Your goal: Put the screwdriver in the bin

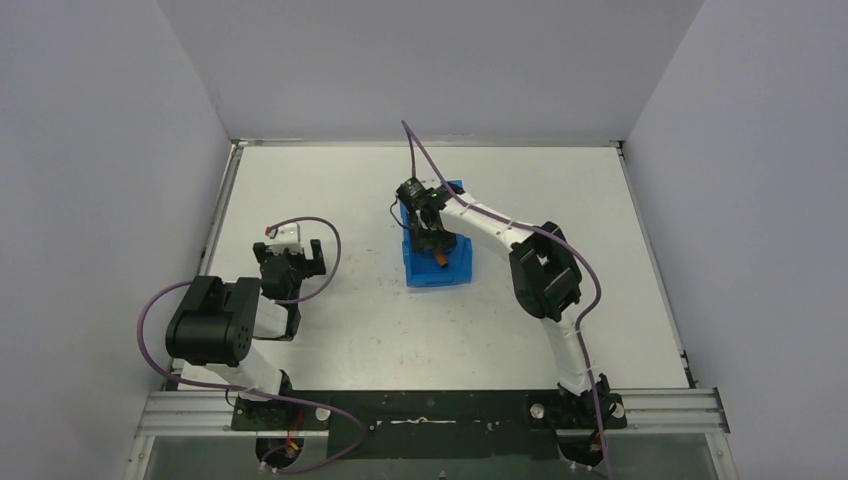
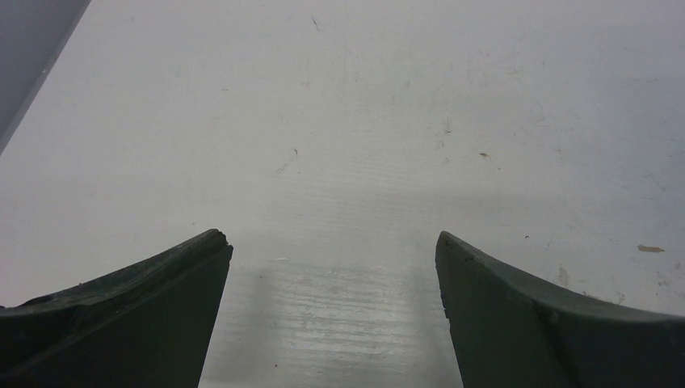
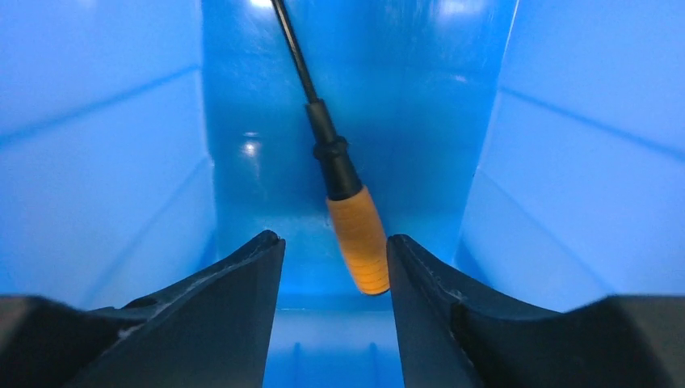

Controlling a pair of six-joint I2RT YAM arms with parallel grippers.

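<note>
The blue bin (image 1: pixel 452 272) sits mid-table, and my right gripper (image 1: pixel 430 238) reaches down into it. In the right wrist view the blue bin walls (image 3: pixel 105 162) surround the gripper (image 3: pixel 334 241), which is open. The screwdriver (image 3: pixel 358 238) lies between the jaws, its orange handle against the right finger and clear of the left one, its black shaft pointing away along the bin floor. From above, a bit of the orange handle (image 1: pixel 441 262) shows inside the bin. My left gripper (image 1: pixel 300 258) hangs open over bare table (image 2: pixel 347 121), holding nothing.
The white table (image 1: pixel 330 340) is walled on the left, back and right. A purple cable loops over each arm. The left arm is folded near the table's front left, well apart from the bin.
</note>
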